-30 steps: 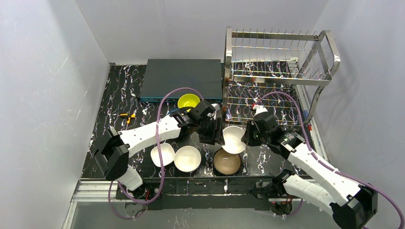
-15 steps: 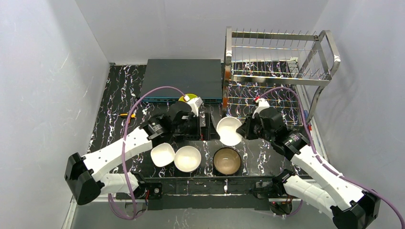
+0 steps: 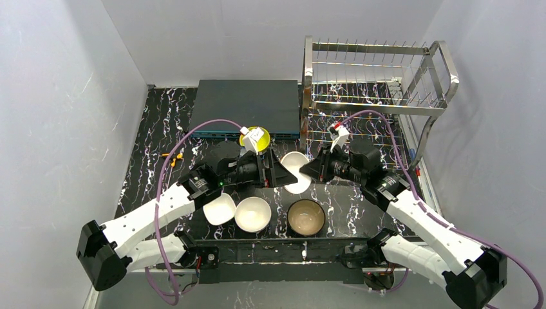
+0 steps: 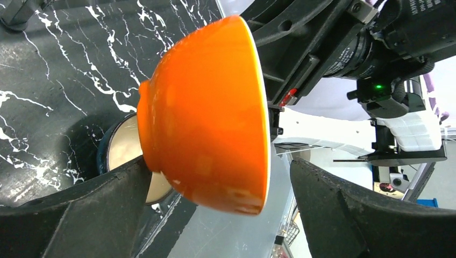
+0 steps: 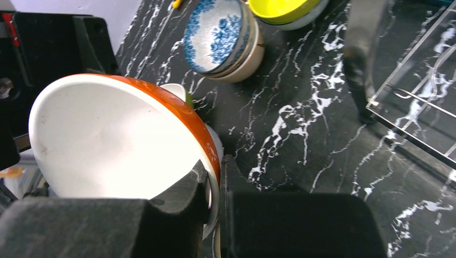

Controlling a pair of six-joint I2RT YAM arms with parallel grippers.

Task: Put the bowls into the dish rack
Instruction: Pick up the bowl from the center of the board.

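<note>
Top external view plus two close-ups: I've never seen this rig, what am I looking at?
The wide picture looks down from above and behind two white robot arms. The close-ups come from a camera on each wrist. On the black marbled table stand a shiny steel wire dish rack, a flat grey-blue box and small round bowls: two white, one tan-brown, one yellow-green, one blue-speckled. The right arm has its jaws shut on the rim of an orange bowl with a white inside, held on its side off the table. The left arm holds its jaws wide open, one on each side of it.
</note>
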